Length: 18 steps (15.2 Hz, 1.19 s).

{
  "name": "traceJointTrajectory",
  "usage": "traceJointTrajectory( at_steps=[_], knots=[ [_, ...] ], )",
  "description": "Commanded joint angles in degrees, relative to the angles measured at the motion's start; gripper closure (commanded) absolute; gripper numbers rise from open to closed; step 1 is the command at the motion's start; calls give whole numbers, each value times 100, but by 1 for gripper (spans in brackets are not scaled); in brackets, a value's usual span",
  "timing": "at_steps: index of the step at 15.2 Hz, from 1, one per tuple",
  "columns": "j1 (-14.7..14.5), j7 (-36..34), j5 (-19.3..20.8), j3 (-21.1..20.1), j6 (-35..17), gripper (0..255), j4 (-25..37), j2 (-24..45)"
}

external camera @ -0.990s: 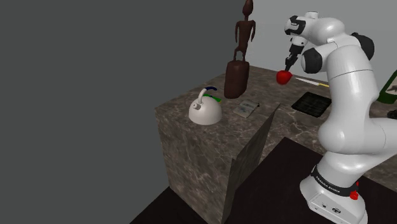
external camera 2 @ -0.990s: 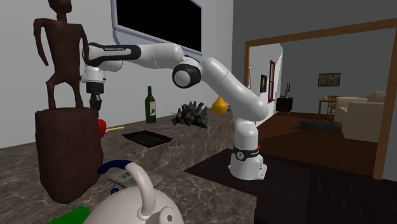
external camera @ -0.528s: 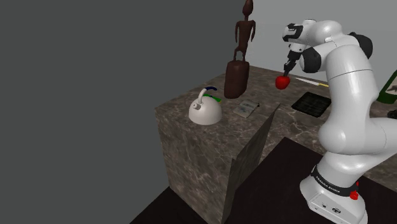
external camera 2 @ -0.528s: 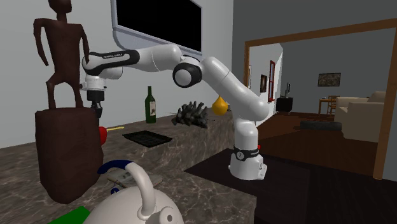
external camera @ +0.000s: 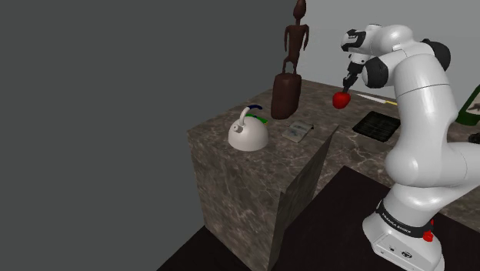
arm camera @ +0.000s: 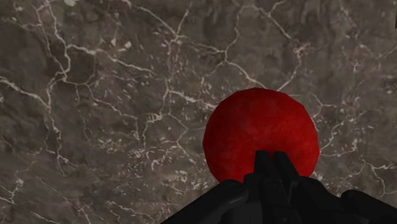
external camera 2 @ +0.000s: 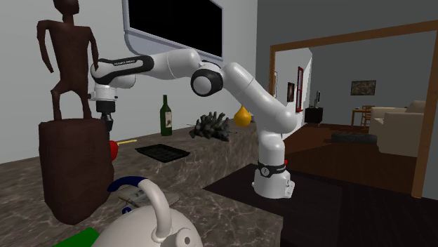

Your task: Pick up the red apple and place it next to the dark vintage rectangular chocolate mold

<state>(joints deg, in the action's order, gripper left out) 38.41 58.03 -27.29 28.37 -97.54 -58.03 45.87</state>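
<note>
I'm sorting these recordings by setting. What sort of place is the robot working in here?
Most likely a home's living area: a dark marbled counter carries a wine bottle and a brown figure, a black screen hangs on the wall, and a pale sofa stands in the room beyond.

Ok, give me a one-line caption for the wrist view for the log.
Wrist view: jaws shut on the red apple, with the dark veined stone counter behind it.

Arm (external camera 2: 172, 64) stretched out level, end effector (arm camera: 274, 167) pointing down, pinched shut on the red apple (arm camera: 251, 130).
</note>
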Motion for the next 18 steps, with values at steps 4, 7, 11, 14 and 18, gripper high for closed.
traceJointTrajectory(
  at_steps=[4,7,11,14,18],
  knots=[
    [0,0,0,0,0,0,0,-1],
    [64,-36,8,1,195,0,223,11],
    [319,-168,0,-30,825,0,1057,155],
    [319,-167,0,-30,825,0,1057,155],
    [319,-168,0,-30,825,0,1057,155]
  ],
)
